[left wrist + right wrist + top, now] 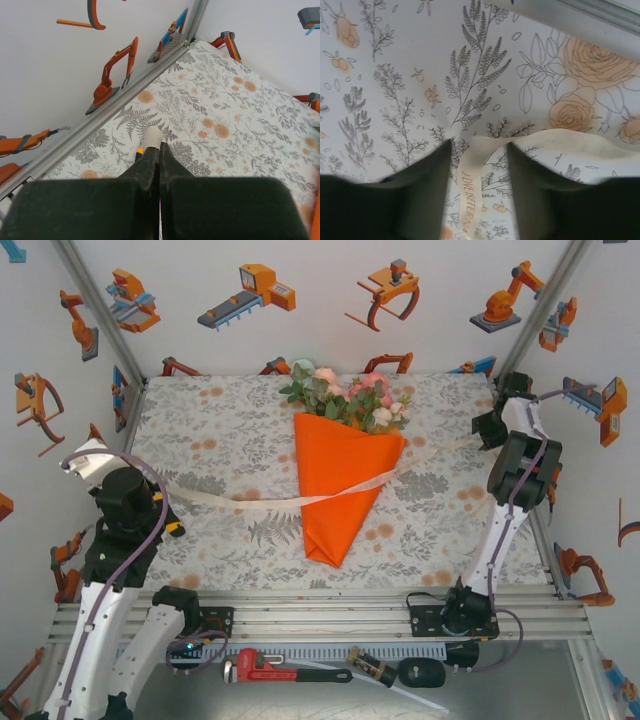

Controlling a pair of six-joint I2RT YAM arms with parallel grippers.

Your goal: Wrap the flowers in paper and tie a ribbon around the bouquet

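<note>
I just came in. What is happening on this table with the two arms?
The bouquet, flowers already wrapped in orange paper, lies in the middle of the table. The ribbon is draped across the cone. The left fingers are shut, seemingly pinching one ribbon end, while the right fingers stand open around the other end. No knot is tied yet.

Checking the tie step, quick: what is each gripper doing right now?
Left gripper: shut, pinching one end of the ribbon.
Right gripper: open, straddling the long narrow cream-white satin ribbon, not yet gripping it.
</note>
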